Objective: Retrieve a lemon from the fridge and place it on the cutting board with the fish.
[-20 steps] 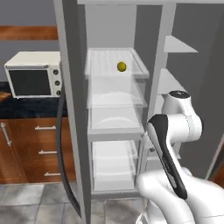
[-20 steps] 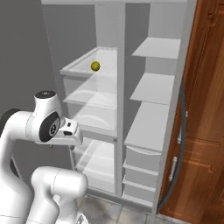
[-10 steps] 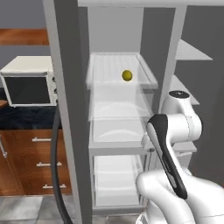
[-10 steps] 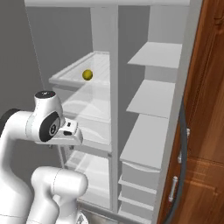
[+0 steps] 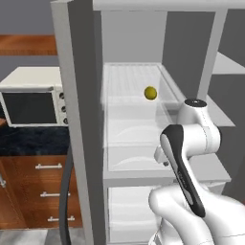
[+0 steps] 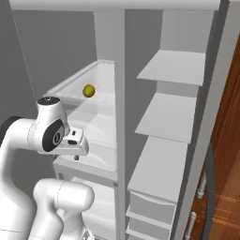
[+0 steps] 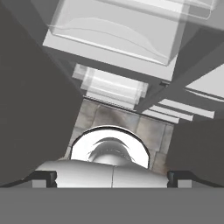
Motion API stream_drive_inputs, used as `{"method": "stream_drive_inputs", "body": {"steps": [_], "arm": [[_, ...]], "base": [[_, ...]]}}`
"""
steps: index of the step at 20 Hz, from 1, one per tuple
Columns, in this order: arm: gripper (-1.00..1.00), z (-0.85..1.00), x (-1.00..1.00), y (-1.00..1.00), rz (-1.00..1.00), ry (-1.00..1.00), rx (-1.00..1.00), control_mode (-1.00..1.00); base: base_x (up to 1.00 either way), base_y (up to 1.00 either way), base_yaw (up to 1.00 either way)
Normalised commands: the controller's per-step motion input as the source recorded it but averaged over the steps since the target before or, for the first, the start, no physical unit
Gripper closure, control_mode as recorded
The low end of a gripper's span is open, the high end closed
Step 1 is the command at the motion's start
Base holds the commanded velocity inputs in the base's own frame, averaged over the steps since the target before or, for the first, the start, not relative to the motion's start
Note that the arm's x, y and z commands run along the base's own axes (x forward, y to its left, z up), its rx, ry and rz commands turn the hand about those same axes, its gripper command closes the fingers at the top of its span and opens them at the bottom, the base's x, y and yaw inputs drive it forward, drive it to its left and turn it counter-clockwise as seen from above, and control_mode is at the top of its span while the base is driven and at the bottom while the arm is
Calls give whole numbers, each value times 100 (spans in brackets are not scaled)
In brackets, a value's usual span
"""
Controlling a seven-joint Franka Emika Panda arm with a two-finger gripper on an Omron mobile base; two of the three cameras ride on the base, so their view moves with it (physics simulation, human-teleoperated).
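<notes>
Yellow-green lemon [image 5: 150, 93] sits alone on upper fridge [image 5: 79, 124] shelf, looming larger than a second ago: my base has driven closer. Tool [image 7: 112, 175] jaws apart, empty, aimed downward. Reach up comes next, I reckon.

Fridge [image 5: 81, 119] stands open. Shelf [image 5: 136, 100] is bare around lemon [image 5: 150, 93]; centre divider [image 6: 119, 93] bounds it at 3 o'clock.
</notes>
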Motion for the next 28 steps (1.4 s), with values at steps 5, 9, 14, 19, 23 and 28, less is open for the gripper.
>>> {"method": "stream_drive_inputs", "body": {"steps": [5,9,14,19,23,28], "arm": [[-100,0,0,0,0,0,0,100],[-100,0,0,0,0,0,0,-100],[-100,12,0,19,-2,-26,0,-100],[-100,48,-2,11,-5,-31,0,-100],[-100,58,-2,0,0,-36,0,-100],[-100,65,-3,0,0,-27,0,-100]], "base": [[20,3,1],[0,0,1],[0,0,0],[0,0,0],[0,0,0],[0,0,0]]}}
